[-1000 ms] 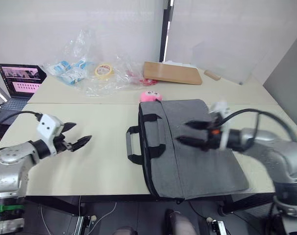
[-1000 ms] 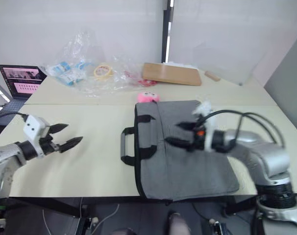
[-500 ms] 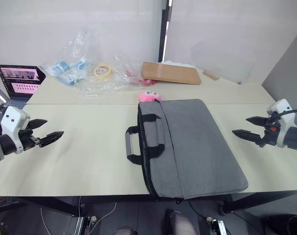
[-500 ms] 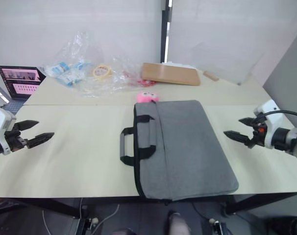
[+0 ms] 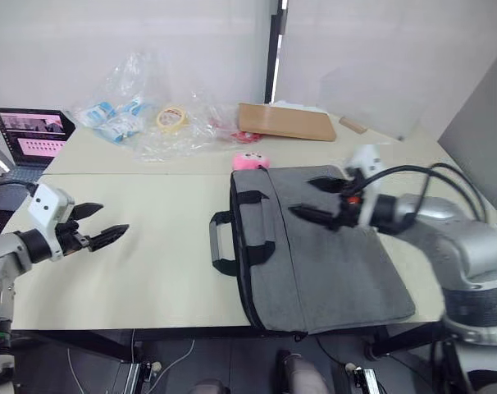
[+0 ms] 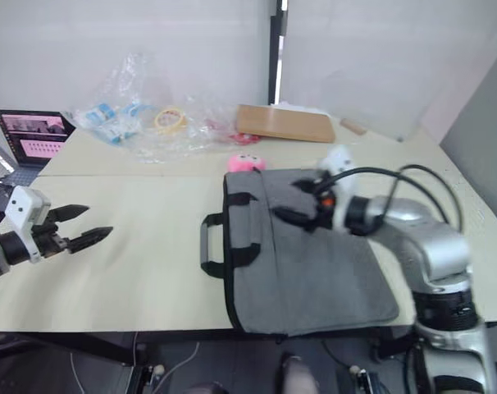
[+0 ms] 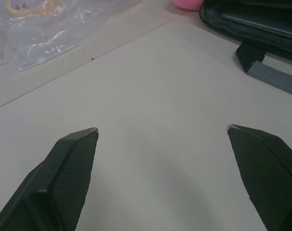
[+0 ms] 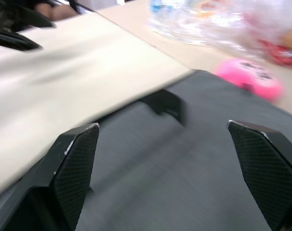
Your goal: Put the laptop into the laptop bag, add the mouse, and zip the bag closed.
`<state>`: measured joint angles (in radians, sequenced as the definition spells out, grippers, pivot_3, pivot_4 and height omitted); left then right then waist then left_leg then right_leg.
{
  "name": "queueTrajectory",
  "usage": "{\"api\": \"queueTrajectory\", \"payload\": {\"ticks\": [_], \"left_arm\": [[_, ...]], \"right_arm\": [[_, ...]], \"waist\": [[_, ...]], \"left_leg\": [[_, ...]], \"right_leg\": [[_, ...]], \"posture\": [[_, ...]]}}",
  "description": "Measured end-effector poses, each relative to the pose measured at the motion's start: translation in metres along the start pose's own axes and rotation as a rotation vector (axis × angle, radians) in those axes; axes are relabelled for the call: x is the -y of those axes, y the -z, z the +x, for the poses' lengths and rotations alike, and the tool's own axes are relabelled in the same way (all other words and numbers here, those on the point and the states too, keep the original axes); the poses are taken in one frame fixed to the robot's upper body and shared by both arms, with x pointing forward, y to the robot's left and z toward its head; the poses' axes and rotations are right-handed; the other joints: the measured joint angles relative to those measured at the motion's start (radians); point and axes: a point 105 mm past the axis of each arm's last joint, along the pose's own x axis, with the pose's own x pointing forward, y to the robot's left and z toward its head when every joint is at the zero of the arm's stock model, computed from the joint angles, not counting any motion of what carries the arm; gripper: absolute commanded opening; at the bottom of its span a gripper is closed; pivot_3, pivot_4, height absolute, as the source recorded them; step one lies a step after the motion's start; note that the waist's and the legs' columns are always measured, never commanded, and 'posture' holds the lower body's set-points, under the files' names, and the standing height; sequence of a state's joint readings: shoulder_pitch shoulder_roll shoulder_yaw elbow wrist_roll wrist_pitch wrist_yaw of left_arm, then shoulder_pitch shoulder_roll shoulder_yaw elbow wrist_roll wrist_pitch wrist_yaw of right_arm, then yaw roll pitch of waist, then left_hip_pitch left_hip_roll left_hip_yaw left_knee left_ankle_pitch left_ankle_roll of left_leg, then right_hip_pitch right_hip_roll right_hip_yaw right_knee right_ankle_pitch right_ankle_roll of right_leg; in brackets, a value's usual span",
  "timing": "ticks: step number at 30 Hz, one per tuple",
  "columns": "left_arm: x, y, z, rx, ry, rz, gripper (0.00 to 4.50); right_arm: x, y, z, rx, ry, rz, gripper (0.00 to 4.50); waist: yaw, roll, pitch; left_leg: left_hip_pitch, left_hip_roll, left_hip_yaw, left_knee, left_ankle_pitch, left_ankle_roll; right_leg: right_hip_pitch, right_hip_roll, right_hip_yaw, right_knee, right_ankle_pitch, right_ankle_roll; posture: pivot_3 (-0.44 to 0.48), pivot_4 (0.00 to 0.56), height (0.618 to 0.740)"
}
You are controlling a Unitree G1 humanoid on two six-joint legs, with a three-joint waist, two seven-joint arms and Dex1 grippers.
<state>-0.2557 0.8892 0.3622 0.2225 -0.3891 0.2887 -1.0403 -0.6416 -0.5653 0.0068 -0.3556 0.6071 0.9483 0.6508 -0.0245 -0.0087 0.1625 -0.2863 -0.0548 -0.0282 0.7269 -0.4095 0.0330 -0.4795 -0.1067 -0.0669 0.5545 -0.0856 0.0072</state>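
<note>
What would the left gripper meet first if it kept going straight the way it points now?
Probably the laptop bag, at its black handles. The left gripper, open, points across bare table toward them with nothing in between. Its height above the table is hard to judge, so it might pass over the handles.

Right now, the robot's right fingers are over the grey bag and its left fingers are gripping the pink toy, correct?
Not quite. The left fingers hold nothing; they hang open over the bare table, as the left eye view shows. The right fingers are over the grey bag. The pink toy sits untouched behind the bag.
</note>
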Motion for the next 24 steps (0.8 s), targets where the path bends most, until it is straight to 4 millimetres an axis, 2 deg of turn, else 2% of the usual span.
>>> {"api": "queueTrajectory", "payload": {"ticks": [4,10,13,16,24], "left_arm": [[0.007,0.004,0.001,-0.004,0.004,-0.012,4.5],[0.012,0.008,0.0,-0.012,-0.003,-0.016,4.5],[0.018,0.011,-0.001,-0.013,0.008,-0.034,4.5],[0.023,0.009,-0.001,-0.01,0.023,-0.035,4.5],[0.025,0.016,-0.008,-0.038,0.007,-0.058,4.5]], "right_arm": [[-0.021,0.002,0.019,-0.013,-0.036,0.008,4.47],[-0.033,0.013,0.035,-0.057,-0.029,-0.007,4.47],[-0.054,0.029,0.057,-0.093,-0.054,-0.014,4.47],[-0.073,0.047,0.069,-0.149,-0.079,-0.022,4.47],[-0.064,0.057,0.073,-0.205,0.04,-0.177,4.47]], "waist": [[0.007,0.0,0.0],[-0.014,0.0,0.0],[-0.03,0.0,0.0],[-0.037,0.0,0.0],[-0.034,0.0,0.0]], "left_leg": [[0.0,-0.001,0.001,0.0,0.0,0.0],[0.002,-0.001,0.005,-0.001,0.001,-0.002],[0.004,0.001,0.006,-0.003,0.002,-0.004],[0.004,0.001,0.003,-0.002,0.002,-0.005],[0.004,0.0,0.001,-0.002,0.002,-0.004]], "right_leg": [[-0.001,0.0,-0.002,0.0,0.0,0.0],[0.0,0.001,-0.002,0.002,-0.001,-0.002],[0.0,0.001,-0.002,0.004,-0.002,-0.004],[0.0,0.001,-0.002,0.006,-0.003,-0.005],[-0.001,0.001,-0.001,0.006,-0.003,-0.005]], "posture": [[0.0,0.15,0.74],[0.0,0.15,0.74],[0.0,0.15,0.74],[0.0,0.15,0.74],[0.0,0.15,0.74]]}}
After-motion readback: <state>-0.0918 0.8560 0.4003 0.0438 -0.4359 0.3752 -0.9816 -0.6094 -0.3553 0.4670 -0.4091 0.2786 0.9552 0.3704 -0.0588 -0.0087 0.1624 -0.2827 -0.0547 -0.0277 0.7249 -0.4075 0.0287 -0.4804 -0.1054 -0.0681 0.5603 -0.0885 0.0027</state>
